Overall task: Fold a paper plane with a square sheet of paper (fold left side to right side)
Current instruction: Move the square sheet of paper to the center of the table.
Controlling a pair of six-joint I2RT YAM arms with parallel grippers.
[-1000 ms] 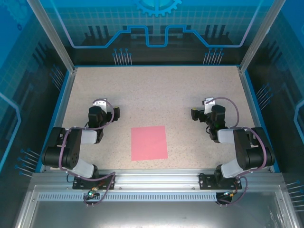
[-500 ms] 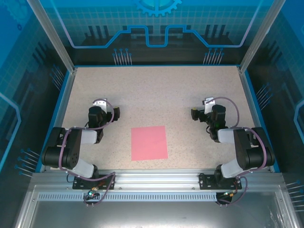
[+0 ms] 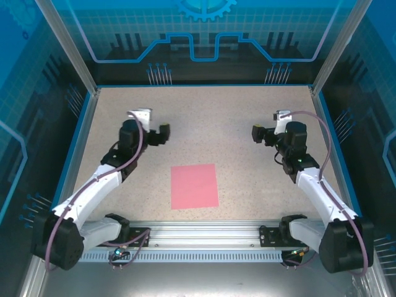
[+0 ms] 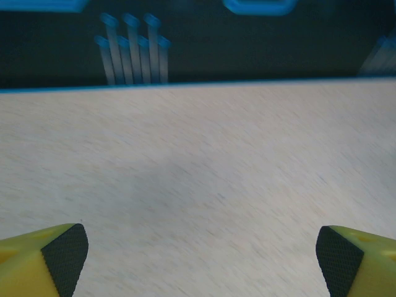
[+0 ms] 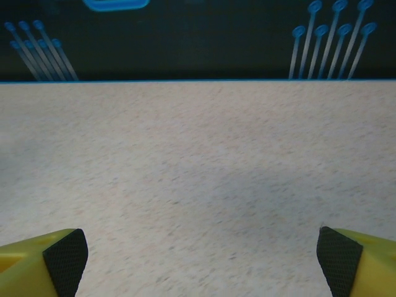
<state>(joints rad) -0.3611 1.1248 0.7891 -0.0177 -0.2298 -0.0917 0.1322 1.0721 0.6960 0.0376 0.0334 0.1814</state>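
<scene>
Near the front centre of the surface (image 3: pixel 210 117), between the two arm bases, the square sheet of paper (image 3: pixel 194 186) lies flat and unfolded. No crease, lifted edge or doubled layer is visible, and its edges run roughly parallel to the surface edges. Judged from this state, the task is at its very start. The left-to-right fold is not yet made, and every later fold toward the plane shape is still to be done.

The left claw (image 3: pixel 162 133) is beyond the sheet and to its left, well apart from it, pointing toward the back edge of the surface. Its jaws stand wide apart. In the left wrist view the dark pads (image 4: pixel 65 250) sit at opposite lower corners with bare speckled surface between them. It holds nothing and does not touch the sheet.

The right claw (image 3: pixel 257 133) takes the mirrored position, beyond the sheet and to its right, also well apart. Its jaws are equally spread, with pads (image 5: pixel 339 257) at the lower corners of the right wrist view. It is empty.

The next move probably requires the left claw to reach the sheet's left edge. Thin paper lying flat offers little to grip and may slide.
</scene>
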